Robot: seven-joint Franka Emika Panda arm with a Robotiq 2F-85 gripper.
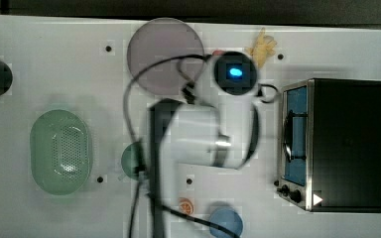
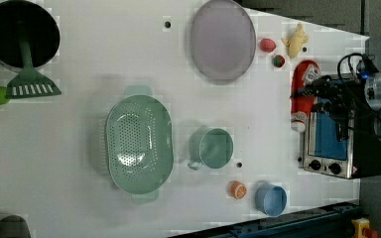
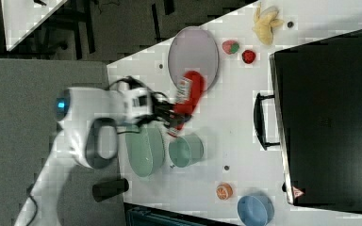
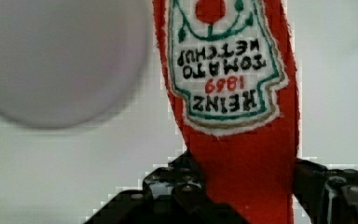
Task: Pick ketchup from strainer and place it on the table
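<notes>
The ketchup (image 4: 235, 93), a slim red bottle with a white label, sits between the black fingers (image 4: 168, 189) of my gripper (image 4: 242, 186), which is shut on its lower body. In the left view the ketchup (image 2: 305, 87) hangs between the plate and the oven, held by the gripper (image 2: 316, 94). The right view shows the ketchup (image 3: 190, 94) and the gripper (image 3: 172, 117) past the strainer (image 3: 143, 150), near the plate's rim. The pale green strainer (image 2: 139, 144) lies empty on the white table (image 1: 54, 59); in the top view the strainer (image 1: 60, 151) is at the left.
A grey-lilac plate (image 2: 222, 39), a green cup (image 2: 211, 148), a blue cup (image 2: 271, 199) and an orange slice (image 2: 237, 189) stand on the table. A toaster oven (image 1: 335, 144) fills the top view's right. Two strawberries (image 2: 268, 45) and a yellow toy (image 2: 296, 39) lie near the plate.
</notes>
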